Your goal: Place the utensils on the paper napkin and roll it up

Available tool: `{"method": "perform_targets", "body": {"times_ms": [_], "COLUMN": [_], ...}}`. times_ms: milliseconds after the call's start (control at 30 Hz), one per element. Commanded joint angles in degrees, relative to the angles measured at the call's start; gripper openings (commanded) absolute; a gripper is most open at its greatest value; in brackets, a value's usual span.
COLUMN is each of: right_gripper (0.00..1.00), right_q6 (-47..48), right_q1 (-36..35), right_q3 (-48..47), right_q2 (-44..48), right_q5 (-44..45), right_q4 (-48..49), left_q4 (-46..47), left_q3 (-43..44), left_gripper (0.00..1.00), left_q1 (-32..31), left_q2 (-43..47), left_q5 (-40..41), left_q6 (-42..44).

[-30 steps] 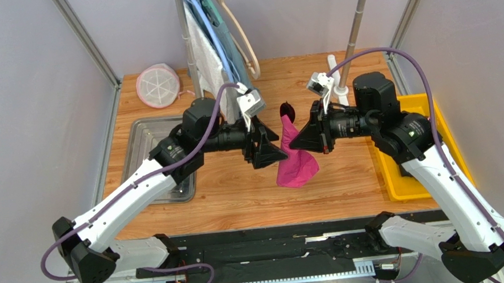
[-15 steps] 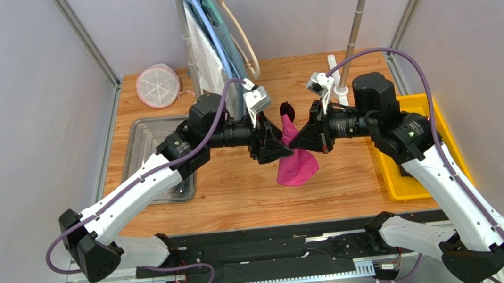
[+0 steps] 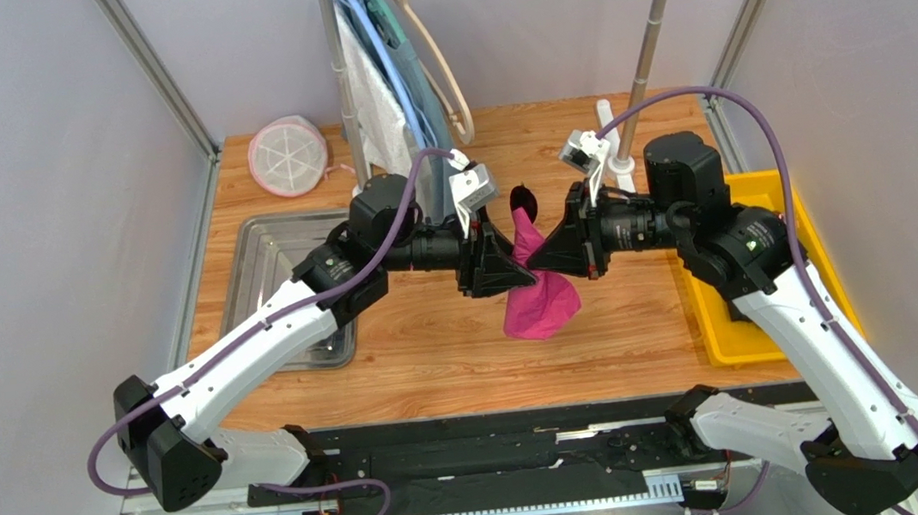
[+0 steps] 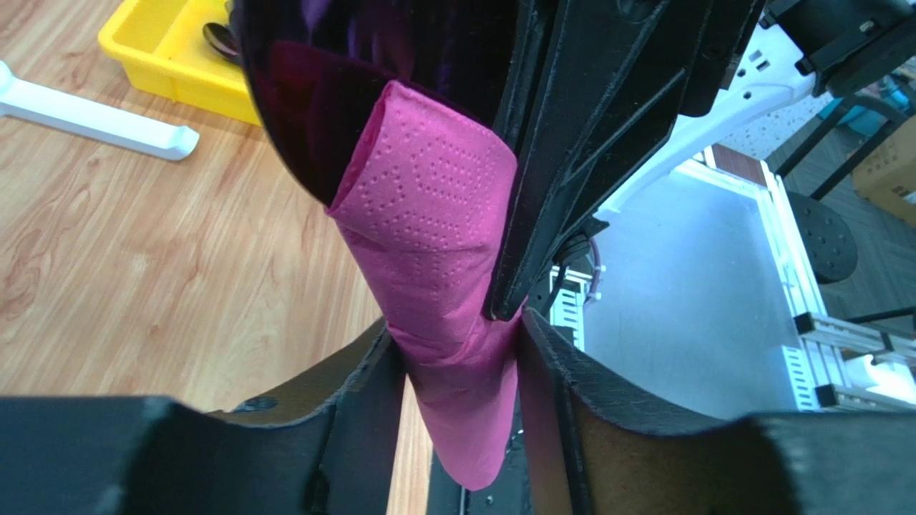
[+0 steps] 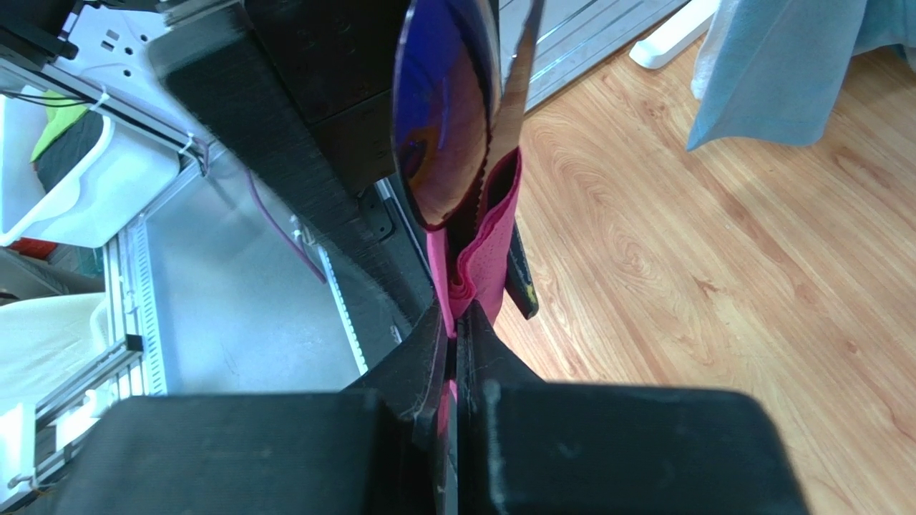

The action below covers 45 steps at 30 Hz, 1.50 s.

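Note:
The magenta paper napkin [image 3: 539, 300] hangs in the air over the table's middle, wrapped loosely round the dark-purple utensils [image 3: 522, 204], whose spoon bowl sticks out at the far end. My right gripper [image 3: 552, 260] is shut flat on the napkin's folded edge [image 5: 489, 241], with the glossy spoon bowl [image 5: 441, 107] just beyond its tips. From the left, my left gripper [image 4: 457, 338] has its two fingers pressed against both sides of the napkin roll [image 4: 430, 225], pinching it narrow. Only the spoon bowl [image 4: 355, 64] and a serrated knife blade show; the rest of the utensils is hidden inside the wrap.
A metal tray [image 3: 256, 248] lies on the left of the wooden table and a yellow bin [image 3: 765, 181] on the right. A round white mesh piece [image 3: 288, 155] sits at the back left. Hanging cloths [image 3: 391, 71] and a white pole stand [image 3: 648, 42] rise behind.
My left gripper has shifted slightly right at the napkin bundle and its fingers have closed in on the roll. The right gripper has kept its hold in the same place.

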State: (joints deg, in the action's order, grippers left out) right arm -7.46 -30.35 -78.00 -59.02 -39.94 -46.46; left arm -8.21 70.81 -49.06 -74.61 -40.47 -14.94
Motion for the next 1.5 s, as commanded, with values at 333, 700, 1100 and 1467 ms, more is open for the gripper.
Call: {"method": "perform_targets", "body": {"times_ms": [333, 700, 1100, 1467], "right_gripper": [0.2, 0.72, 0.05, 0.0], "right_q6": [-2.3, 3.9, 8.9, 8.3], "right_q1": [-0.3, 0.5, 0.4, 0.4], "right_q3": [-1.4, 3.4, 6.5, 8.6], "right_q2": [3.6, 8.7, 9.8, 6.8], "right_q5": [1.2, 2.7, 1.0, 3.3], "right_q4": [5.4, -1.4, -2.9, 3.6], "left_q4": [11.8, 17.1, 20.2, 33.9], "left_q3": [-5.5, -7.4, -7.3, -8.8], "left_gripper": [0.0, 0.0, 0.0, 0.0], "left_q1": [2.9, 6.0, 6.2, 6.0], "left_q2": [2.8, 7.4, 9.9, 10.1], "left_q5": [-5.3, -9.7, -13.1, -20.7], "left_q6": [-5.8, -10.4, -12.7, -23.7]}}
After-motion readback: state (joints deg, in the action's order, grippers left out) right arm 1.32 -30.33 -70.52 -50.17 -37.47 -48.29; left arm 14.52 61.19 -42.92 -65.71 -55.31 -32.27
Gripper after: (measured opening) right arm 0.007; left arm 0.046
